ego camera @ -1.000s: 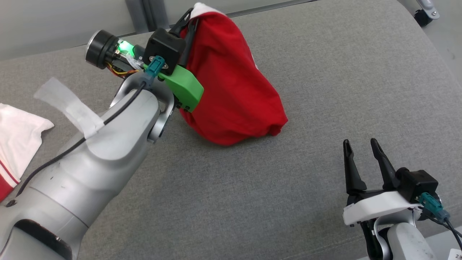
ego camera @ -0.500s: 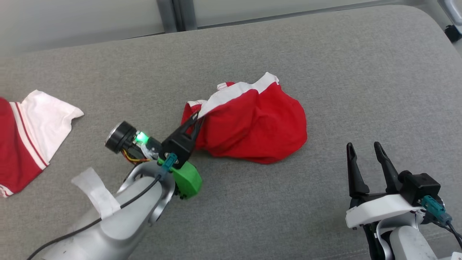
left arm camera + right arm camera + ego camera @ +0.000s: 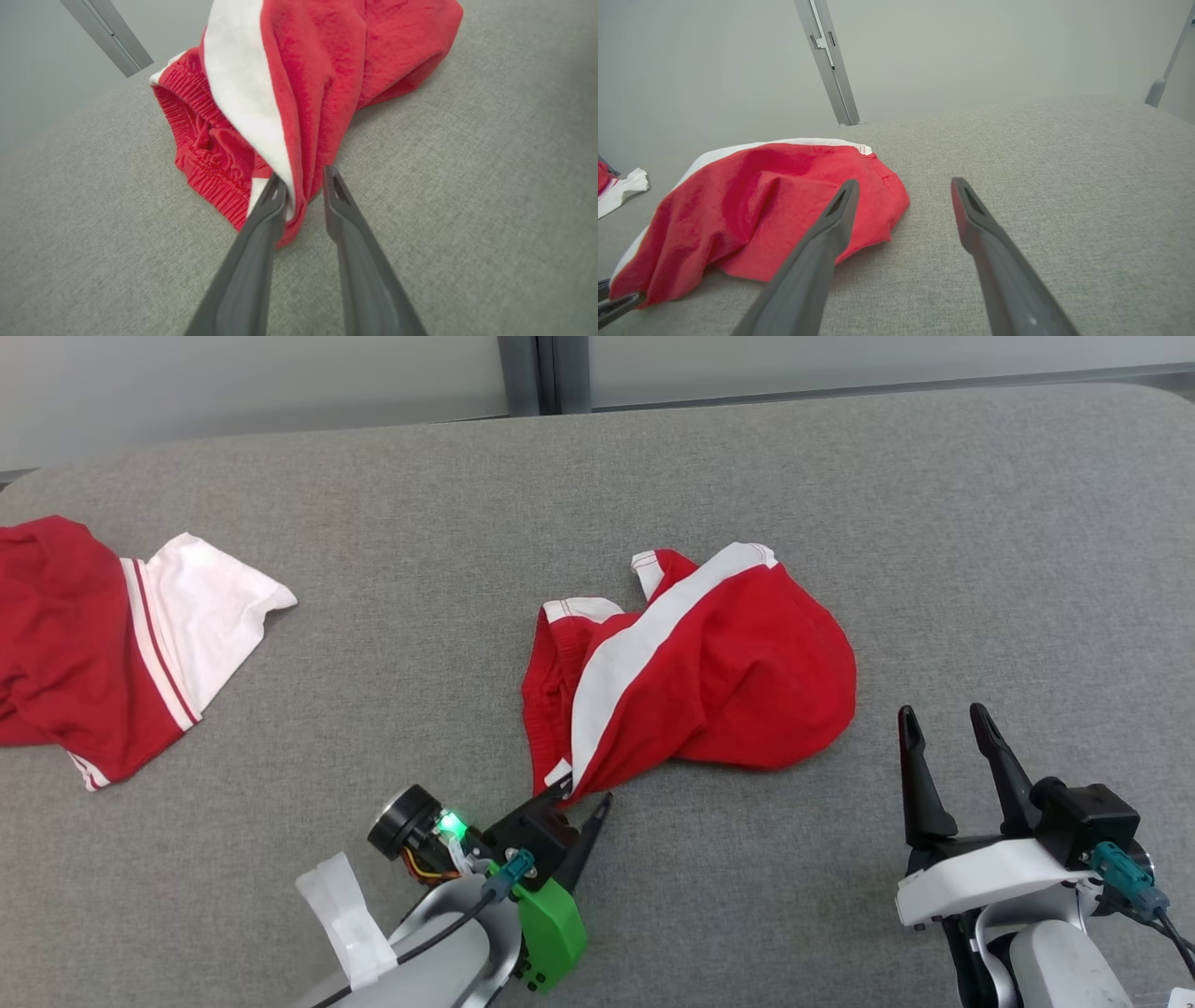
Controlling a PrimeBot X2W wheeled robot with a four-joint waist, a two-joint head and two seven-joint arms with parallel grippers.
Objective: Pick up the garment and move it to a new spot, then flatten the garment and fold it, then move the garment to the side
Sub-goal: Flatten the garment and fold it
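The garment (image 3: pixel 728 672) is a pair of red shorts with a white side stripe, lying crumpled in the middle of the grey padded surface (image 3: pixel 840 476). My left gripper (image 3: pixel 581 793) sits low at its near corner. In the left wrist view the garment (image 3: pixel 303 70) has its corner between my left gripper's (image 3: pixel 303 179) parted tips, resting against one finger with a gap to the other. My right gripper (image 3: pixel 943 723) stands open to the right of the garment, holding nothing. The right wrist view has the garment (image 3: pixel 752 205) left of my right gripper (image 3: pixel 903 186).
Another red and white garment (image 3: pixel 93 644) lies at the far left of the surface, also seen as red and white cloth (image 3: pixel 621 186) in the right wrist view. A pale wall with a metal post (image 3: pixel 537 373) runs behind the surface's far edge.
The garment hung lifted in my shut left gripper a second ago; now it lies on the surface. My left gripper has come down and toward me, and its jaws have parted. The head camera shifted.
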